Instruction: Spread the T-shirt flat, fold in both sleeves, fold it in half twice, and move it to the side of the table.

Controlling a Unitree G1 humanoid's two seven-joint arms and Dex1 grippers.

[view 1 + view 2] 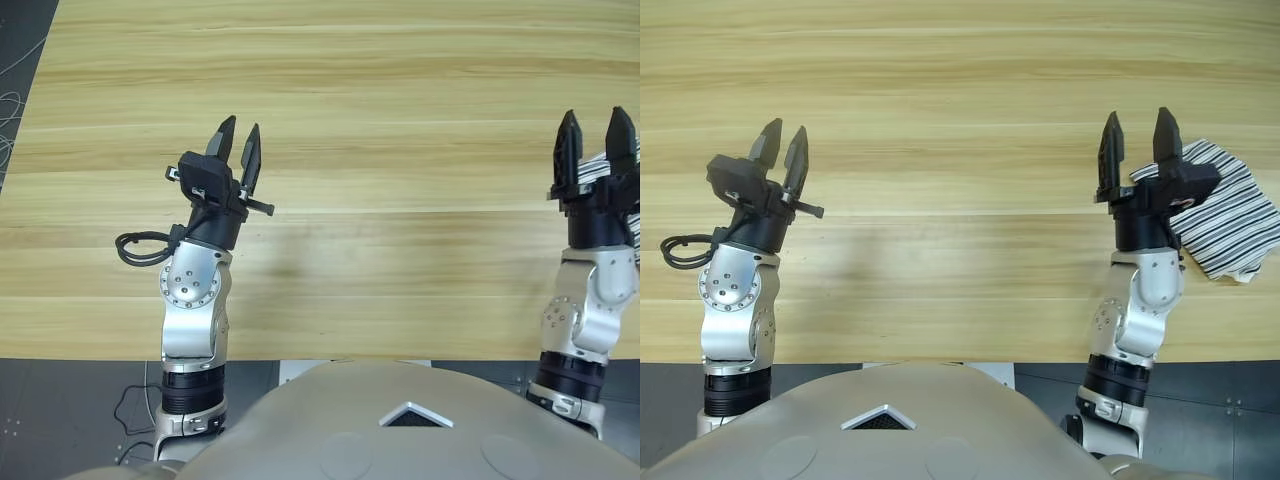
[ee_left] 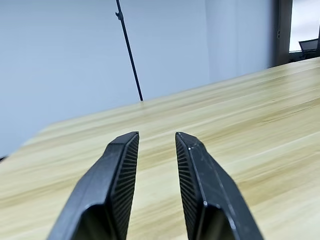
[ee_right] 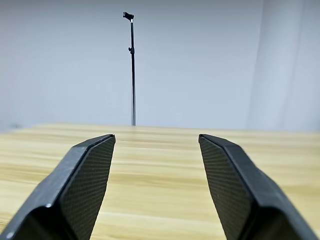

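1. Right eye view: the T-shirt (image 1: 1230, 215) is seen as a compact striped bundle lying at the right edge of the table (image 1: 960, 100), just beside and partly behind the right gripper (image 1: 1137, 116).
2. The right gripper is held released above the wood, fingers parted and pointing away from the robot. Nothing is gripped.
3. The left gripper (image 1: 787, 128) is likewise released and carries nothing. It is held over bare wood, well apart from the shirt.
4. Step in hand: the folding is judged complete and the bundle is judged already placed at the table's side, so the task is taken to be at or near its end.
5. Next move: no further grasp appears to be called for. At most, the bundle's edges are to be checked for squareness and the arms drawn clear without brushing the cloth.
6. View comparison: the right eye view presents the full bundle, whereas in the left eye view a striped sliver is seen behind the right gripper.
7. From the wrist views, the finger gaps are confirmed at close range against a pale wall and a thin stand (image 3: 132, 70).
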